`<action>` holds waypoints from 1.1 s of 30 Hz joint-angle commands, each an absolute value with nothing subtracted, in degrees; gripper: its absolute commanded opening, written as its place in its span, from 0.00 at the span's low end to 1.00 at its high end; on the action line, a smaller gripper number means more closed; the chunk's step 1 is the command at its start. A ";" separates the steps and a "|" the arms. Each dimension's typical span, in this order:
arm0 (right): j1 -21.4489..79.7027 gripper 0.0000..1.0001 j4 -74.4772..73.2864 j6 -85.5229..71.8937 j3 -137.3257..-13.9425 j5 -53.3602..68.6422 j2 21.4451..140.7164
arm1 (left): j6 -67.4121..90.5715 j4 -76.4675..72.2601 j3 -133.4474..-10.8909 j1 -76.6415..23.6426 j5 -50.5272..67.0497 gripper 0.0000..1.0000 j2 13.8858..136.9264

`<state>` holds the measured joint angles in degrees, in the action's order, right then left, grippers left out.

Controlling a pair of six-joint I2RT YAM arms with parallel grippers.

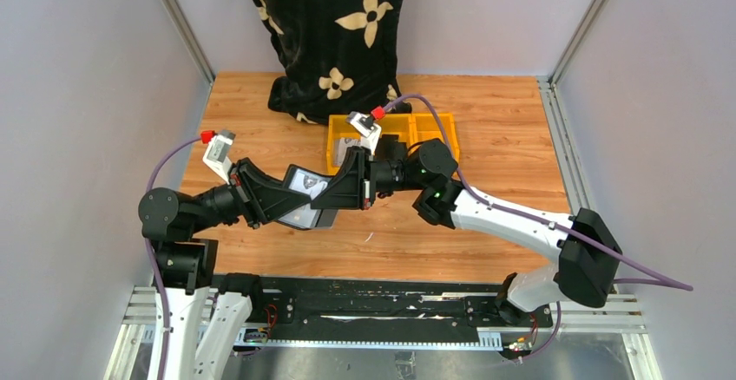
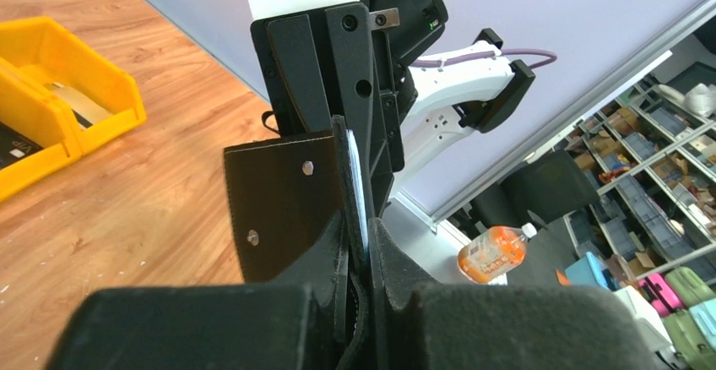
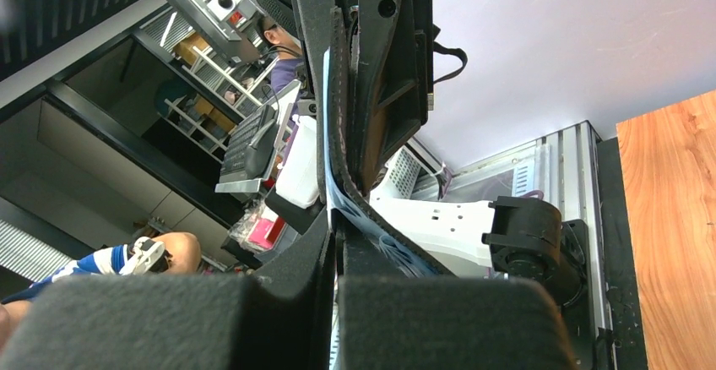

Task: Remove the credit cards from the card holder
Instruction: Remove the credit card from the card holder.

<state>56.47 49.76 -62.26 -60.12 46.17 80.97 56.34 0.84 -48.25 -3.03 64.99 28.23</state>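
Pinching opposite sides of the card holder (image 2: 287, 209) above the desk (image 1: 486, 224) centre, left gripper (image 1: 289, 203) and right gripper (image 1: 327, 193) oppose across its short axis, a credit card (image 2: 358, 176) edge between them.

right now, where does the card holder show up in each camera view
top external: card holder at the centre, held above the wooden tabletop
left wrist: card holder at the centre, a black flap with two rivets
right wrist: card holder seen edge-on, a thin black strip with blue lining down the middle
shared landmark: the wooden tabletop, on the left in the left wrist view and at the right edge in the right wrist view
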 commanded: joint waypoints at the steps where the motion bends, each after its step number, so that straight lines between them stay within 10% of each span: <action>1: 56.53 0.00 53.57 -63.03 -56.90 45.26 78.57 | 58.63 -3.67 -50.66 -3.17 67.32 0.00 28.28; 21: 54.94 0.00 48.74 -59.83 -50.65 47.08 71.00 | 55.07 -1.30 -55.15 -3.16 65.54 0.00 30.23; 33: 39.90 0.00 4.03 -36.78 -56.82 48.62 61.14 | 12.22 37.45 -68.28 -3.17 56.66 0.00 34.48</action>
<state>45.54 25.56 -49.12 -52.25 47.86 62.65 30.13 22.50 -65.52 -3.22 62.28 33.28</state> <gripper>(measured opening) 0.006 0.071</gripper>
